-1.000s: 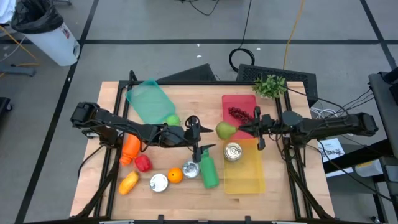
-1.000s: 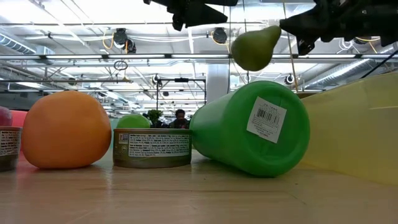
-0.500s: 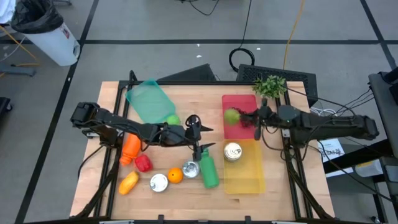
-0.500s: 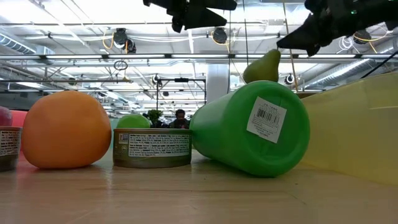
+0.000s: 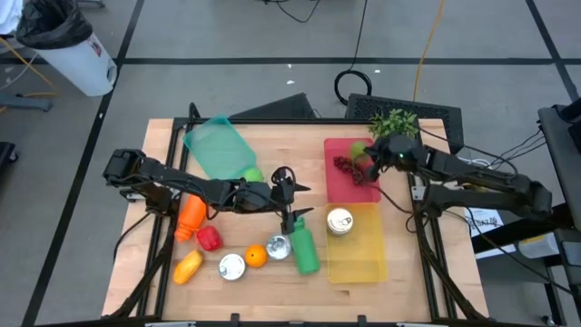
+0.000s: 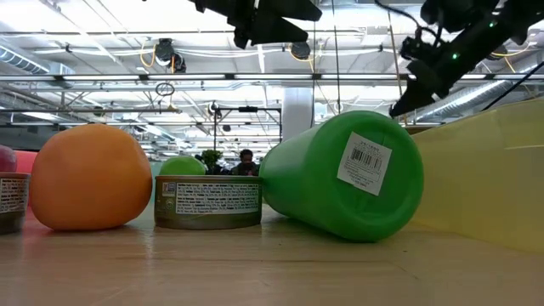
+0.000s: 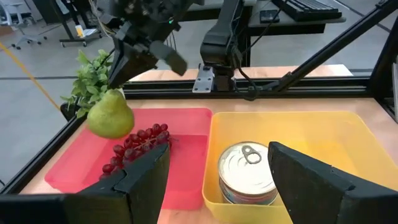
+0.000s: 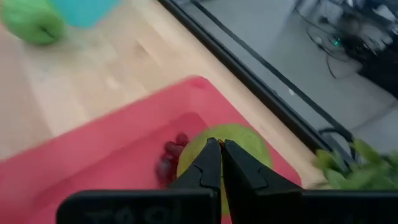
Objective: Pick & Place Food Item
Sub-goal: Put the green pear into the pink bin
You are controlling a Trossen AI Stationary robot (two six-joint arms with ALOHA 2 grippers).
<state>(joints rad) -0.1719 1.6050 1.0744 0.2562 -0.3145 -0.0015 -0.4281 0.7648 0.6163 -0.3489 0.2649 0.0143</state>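
Far left on table: orange bottle [image 5: 190,216], red pepper [image 5: 209,238], yellow fruit [image 5: 188,266], teal tray [image 5: 217,148] with green apple [image 5: 251,175] at its near corner. Mid-table: silver can [image 5: 232,266], orange [image 5: 256,256], second can [image 5: 278,247], green bottle [image 5: 305,251] lying on its side, crowding space below left gripper [image 5: 289,202], jaws spread wide, holding nothing, hovering just left of yellow bin [image 5: 363,259]. Tin can [image 7: 247,173] inside yellow bin. Right of centre: red tray [image 5: 340,186] holding grapes [image 7: 135,144]; pear [image 7: 111,117] over red tray's far end beside grapes, pinched by right gripper [image 5: 370,160], fingers nearly closed on its top. Potted plant [image 5: 394,123] just behind.
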